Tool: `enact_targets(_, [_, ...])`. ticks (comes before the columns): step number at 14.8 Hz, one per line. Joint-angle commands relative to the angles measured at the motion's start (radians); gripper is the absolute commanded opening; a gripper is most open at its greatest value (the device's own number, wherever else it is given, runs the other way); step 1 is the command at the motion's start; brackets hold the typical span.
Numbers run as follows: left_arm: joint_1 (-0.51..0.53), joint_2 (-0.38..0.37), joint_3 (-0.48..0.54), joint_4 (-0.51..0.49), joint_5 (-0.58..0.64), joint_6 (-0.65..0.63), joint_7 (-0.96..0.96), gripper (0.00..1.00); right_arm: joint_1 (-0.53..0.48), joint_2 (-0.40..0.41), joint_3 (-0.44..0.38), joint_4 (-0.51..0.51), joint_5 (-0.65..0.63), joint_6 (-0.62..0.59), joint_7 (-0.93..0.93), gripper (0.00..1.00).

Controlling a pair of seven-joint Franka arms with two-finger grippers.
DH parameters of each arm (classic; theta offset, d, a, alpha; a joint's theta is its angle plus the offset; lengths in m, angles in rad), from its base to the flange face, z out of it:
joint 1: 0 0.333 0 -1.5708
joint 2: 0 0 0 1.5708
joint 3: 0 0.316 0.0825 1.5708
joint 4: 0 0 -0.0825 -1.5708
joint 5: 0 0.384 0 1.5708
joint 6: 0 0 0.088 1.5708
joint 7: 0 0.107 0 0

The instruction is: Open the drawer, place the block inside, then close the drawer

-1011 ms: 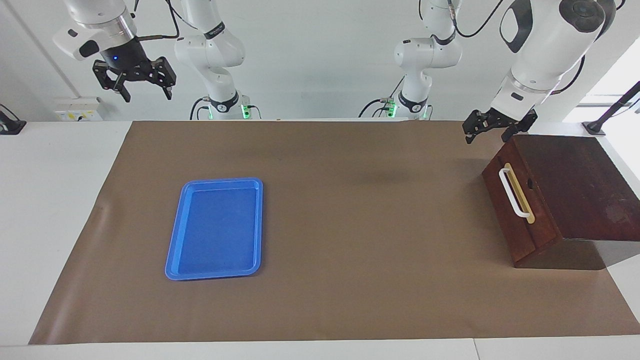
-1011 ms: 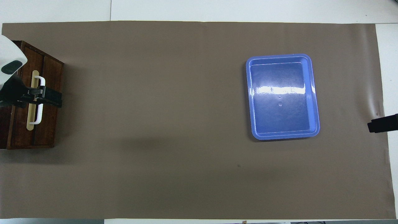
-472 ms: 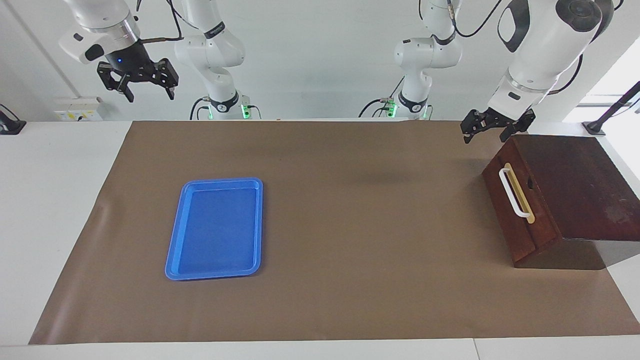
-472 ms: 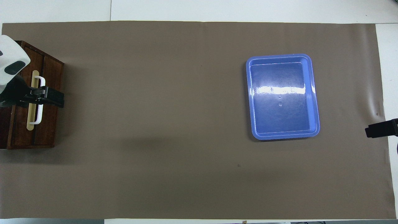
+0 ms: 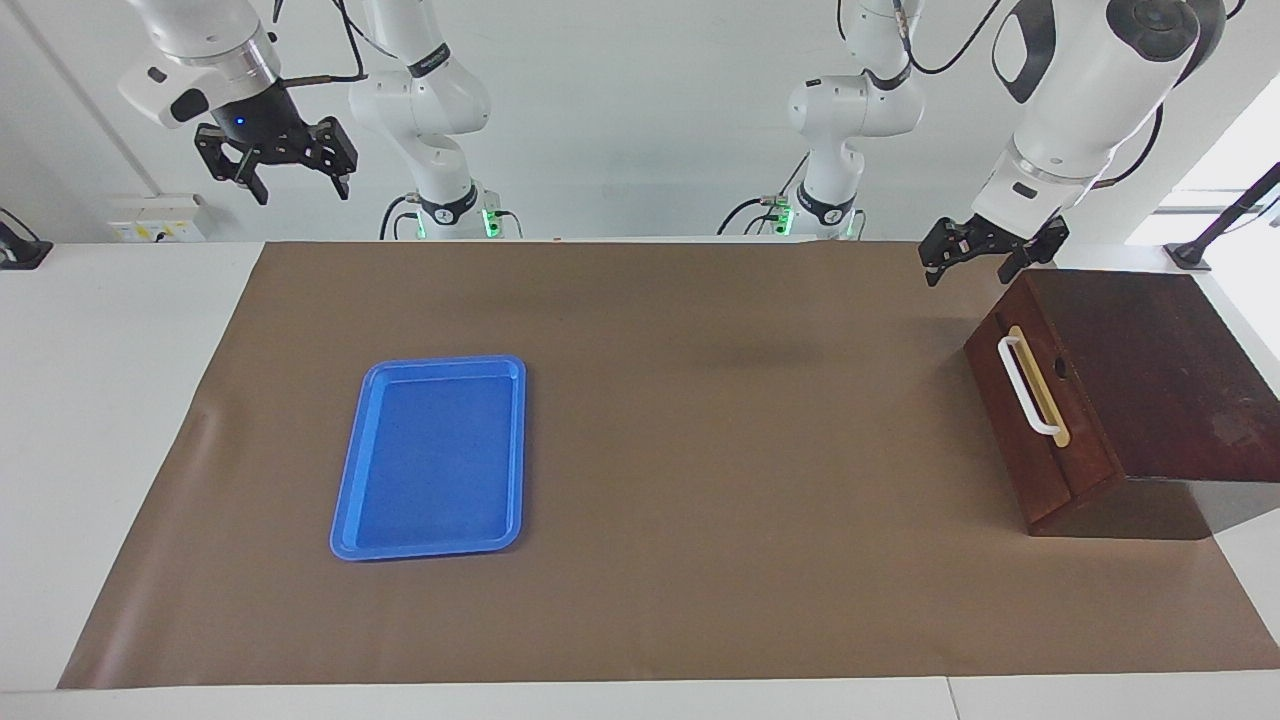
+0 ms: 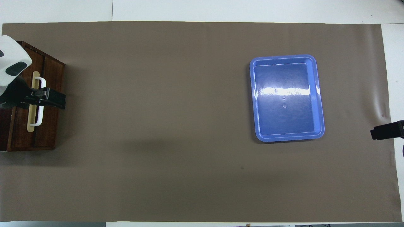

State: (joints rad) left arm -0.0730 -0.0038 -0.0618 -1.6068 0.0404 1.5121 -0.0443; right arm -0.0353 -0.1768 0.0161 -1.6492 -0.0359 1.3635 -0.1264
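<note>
The drawer (image 5: pixel 1035 440) is shut in its dark wooden box (image 5: pixel 1150 370) at the left arm's end of the table. Its white bar handle (image 5: pixel 1022 385) faces the table's middle; the drawer front (image 6: pixel 50 126) and handle (image 6: pixel 38 116) also show in the overhead view. My left gripper (image 5: pixel 968 266) hangs open and empty in the air, above the box's corner nearest the robots; from overhead it (image 6: pixel 52 100) covers the handle. My right gripper (image 5: pixel 275 165) is open and empty, raised high at the right arm's end of the table (image 6: pixel 385 130). The yellow block is out of view.
An empty blue plastic tray (image 5: pixel 430 460) lies on the brown mat (image 5: pixel 720 450) toward the right arm's end; it also shows in the overhead view (image 6: pixel 287 97). White table margins surround the mat.
My left gripper has hardly moved. My right gripper has dipped a little. The drawer and tray have not moved.
</note>
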Motion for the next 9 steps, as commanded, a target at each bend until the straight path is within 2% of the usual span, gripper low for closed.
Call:
enact_targets(1, [0.004, -0.002, -0.001, 0.027, 0.007, -0.038, -0.006, 1.0, -0.014, -0.026, 0.004, -0.03, 0.019, 0.019, -0.012, 1.0])
enact_targets(4, [0.044, -0.016, -0.001, 0.005, 0.004, -0.039, -0.003, 1.0, -0.014, -0.026, 0.004, -0.03, 0.019, 0.019, -0.012, 1.0])
enact_targets(9, [0.045, -0.015, 0.0, 0.007, 0.004, -0.027, -0.003, 1.0, -0.014, -0.026, 0.004, -0.029, 0.019, 0.019, -0.012, 1.0])
